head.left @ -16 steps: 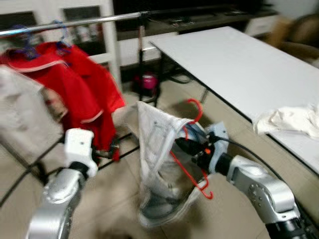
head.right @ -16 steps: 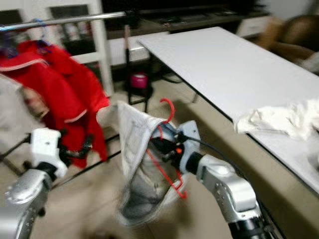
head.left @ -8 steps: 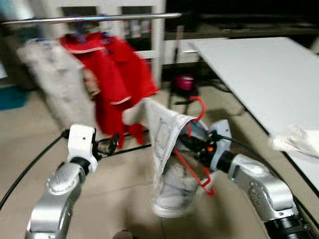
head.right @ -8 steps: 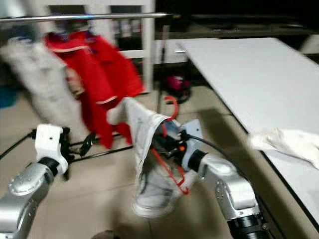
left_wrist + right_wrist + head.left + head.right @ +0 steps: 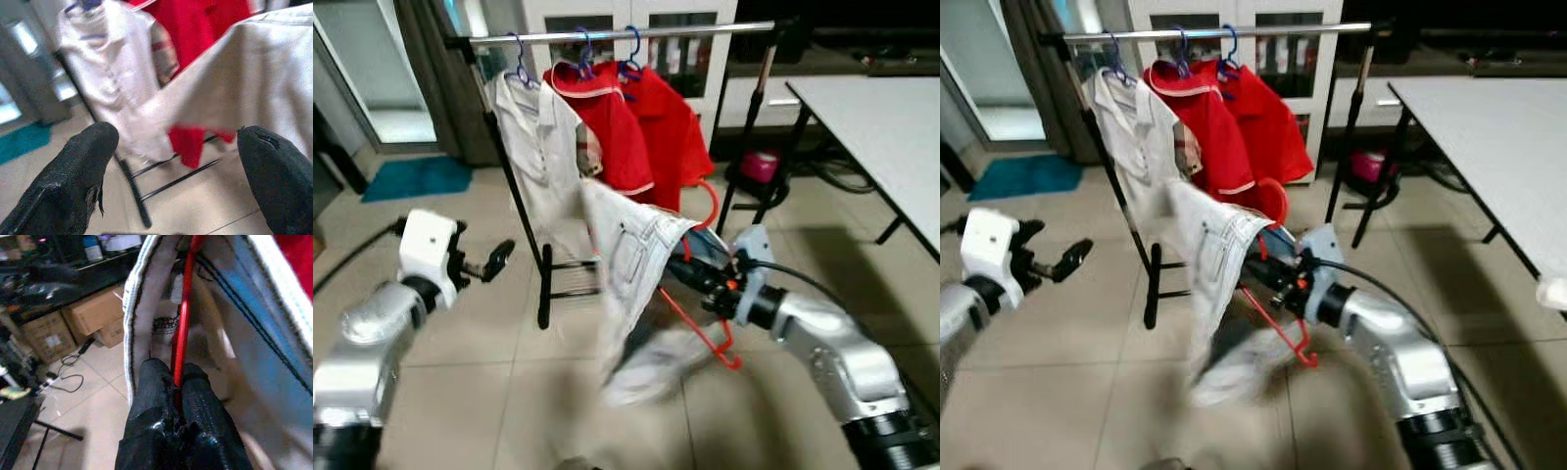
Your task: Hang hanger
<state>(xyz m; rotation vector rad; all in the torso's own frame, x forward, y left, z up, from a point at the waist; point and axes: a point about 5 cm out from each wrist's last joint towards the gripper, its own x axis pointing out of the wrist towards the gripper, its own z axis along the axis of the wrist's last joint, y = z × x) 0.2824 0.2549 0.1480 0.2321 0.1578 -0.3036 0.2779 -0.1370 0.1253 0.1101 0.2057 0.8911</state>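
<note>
The right gripper (image 5: 690, 276) squeezes a red hanger (image 5: 700, 328) tight between its two black fingers (image 5: 151, 396). The hanger is thin red wire with a curved hook (image 5: 707, 201) at the top. A pale garment (image 5: 631, 284) is draped over it and hangs down, soft and a bit blurry at the bottom. The hanger is held up in the air above the tile floor (image 5: 489, 392), just in front of the clothes rack (image 5: 626, 33). On the rack's silver bar hang a white shirt (image 5: 533, 147) and two red shirts (image 5: 646, 127) on blue hangers (image 5: 582, 59). The left gripper (image 5: 494, 262) is out to the left with its fingers spread wide, holding nothing. A white table (image 5: 881, 127) stands on the right.
</note>
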